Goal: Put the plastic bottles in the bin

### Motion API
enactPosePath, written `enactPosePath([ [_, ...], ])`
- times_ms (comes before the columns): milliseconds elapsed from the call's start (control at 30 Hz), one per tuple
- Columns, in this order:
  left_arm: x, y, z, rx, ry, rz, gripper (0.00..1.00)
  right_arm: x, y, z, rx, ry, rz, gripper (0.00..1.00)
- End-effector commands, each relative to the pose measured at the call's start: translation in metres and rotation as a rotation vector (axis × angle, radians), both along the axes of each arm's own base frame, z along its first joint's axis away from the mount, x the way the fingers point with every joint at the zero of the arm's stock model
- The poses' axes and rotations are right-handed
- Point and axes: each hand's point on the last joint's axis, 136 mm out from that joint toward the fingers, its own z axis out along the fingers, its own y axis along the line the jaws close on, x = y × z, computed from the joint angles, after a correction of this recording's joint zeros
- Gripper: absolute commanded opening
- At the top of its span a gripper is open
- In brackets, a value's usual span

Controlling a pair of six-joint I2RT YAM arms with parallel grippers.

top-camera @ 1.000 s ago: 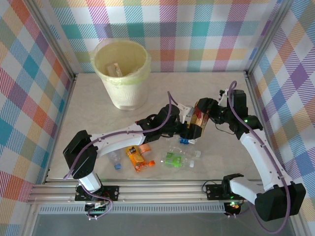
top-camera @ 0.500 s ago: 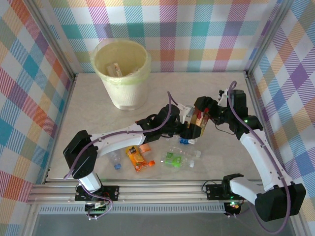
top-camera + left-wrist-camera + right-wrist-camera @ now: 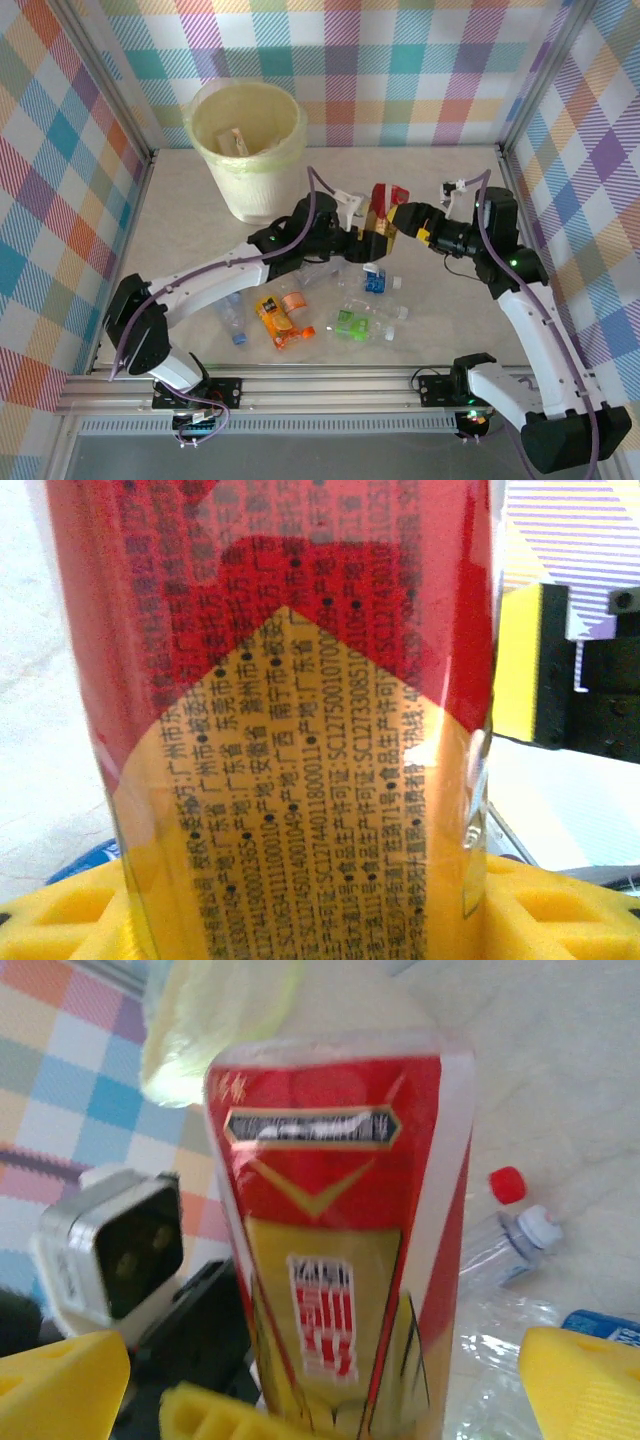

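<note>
My left gripper (image 3: 372, 238) is shut on a red-and-yellow labelled plastic bottle (image 3: 383, 203), held upright above the table's middle. In the left wrist view its label (image 3: 300, 730) stands close up between my yellow pads (image 3: 70, 920). My right gripper (image 3: 412, 222) is open just right of that bottle, with its pads (image 3: 585, 1380) well apart on either side of the bottle (image 3: 340, 1240) and not touching it. The pale-yellow bin (image 3: 247, 190) stands at the back left. Several more bottles lie on the table: blue-labelled (image 3: 376, 282), green (image 3: 350, 322) and orange (image 3: 275, 318).
A clear bottle with a blue cap (image 3: 232, 322) lies near the front left. Another clear one with a red cap (image 3: 505, 1230) lies past the held bottle. The bin holds some items (image 3: 237, 140). Checked walls enclose the table on three sides.
My right gripper has opened, let go of the red-and-yellow bottle and risen a little. My left gripper has lifted that bottle up and slightly left, toward the bin.
</note>
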Motion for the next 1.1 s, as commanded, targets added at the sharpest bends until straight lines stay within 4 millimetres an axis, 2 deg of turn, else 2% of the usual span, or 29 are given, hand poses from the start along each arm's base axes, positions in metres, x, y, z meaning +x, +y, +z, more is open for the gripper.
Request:
enactPosePath([
  [0, 0.002, 0.017, 0.032, 0.000, -0.062, -0.012, 0.53, -0.024, 0.016, 0.040, 0.062, -0.141, 0.160, 1.00],
  [167, 0.020, 0.045, 0.050, 0.055, -0.090, 0.033, 0.54, -0.042, 0.025, 0.057, 0.101, -0.218, 0.268, 1.00],
  [300, 0.040, 0.068, 0.070, 0.088, -0.130, 0.082, 0.54, -0.049, 0.029, 0.067, 0.121, -0.270, 0.302, 1.00],
  [500, 0.075, 0.102, 0.093, 0.172, -0.163, 0.175, 0.54, -0.041, 0.029, 0.090, 0.129, -0.393, 0.239, 1.00],
  [633, 0.100, 0.124, 0.111, 0.195, -0.176, 0.244, 0.54, -0.031, 0.034, 0.106, 0.049, -0.496, 0.157, 1.00],
  [833, 0.133, 0.161, 0.121, 0.245, -0.170, 0.356, 0.54, -0.022, 0.058, 0.120, -0.087, -0.622, 0.112, 1.00],
  [1067, 0.163, 0.201, 0.133, 0.255, -0.171, 0.468, 0.55, -0.024, 0.099, 0.129, -0.282, -0.773, 0.103, 1.00],
])
